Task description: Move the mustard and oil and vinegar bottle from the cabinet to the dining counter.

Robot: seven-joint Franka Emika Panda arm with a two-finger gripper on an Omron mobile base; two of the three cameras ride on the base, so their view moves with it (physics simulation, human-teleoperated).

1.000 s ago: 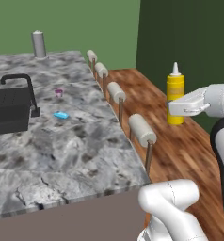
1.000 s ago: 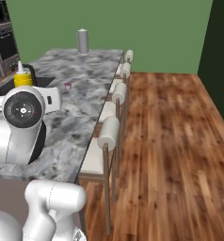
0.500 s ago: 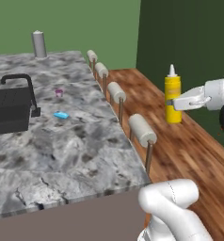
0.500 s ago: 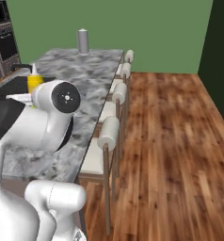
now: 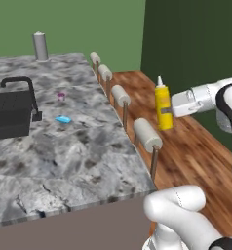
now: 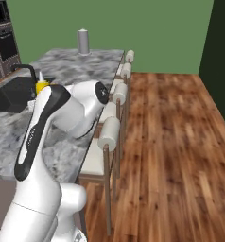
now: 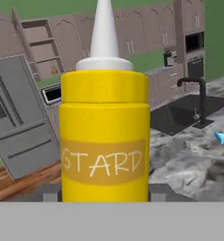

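Observation:
The mustard (image 5: 163,97), a yellow squeeze bottle with a white pointed nozzle, stands upright in the air over the wooden floor, right of the stools. My gripper (image 5: 166,112) is shut on its lower body from the right. In the hand view the mustard (image 7: 103,136) is close and centred, with a finger (image 7: 52,193) on each side of its base. Only its top (image 6: 41,86) peeks past my arm in the right base view. The dining counter (image 5: 69,151) lies to its left. The cabinet (image 7: 36,42) stands open far behind. A tan speck on its shelf is too small to identify.
White stools (image 5: 147,134) line the counter's right edge. A black sink (image 5: 8,114) with faucet (image 5: 25,85) sits at the counter's left. A grey canister (image 5: 40,45), a small blue thing (image 5: 63,119) and a small pink thing (image 5: 61,96) lie on the counter.
My arm has swung, carrying the mustard left toward the stools and the counter edge. The grip on the bottle is the same.

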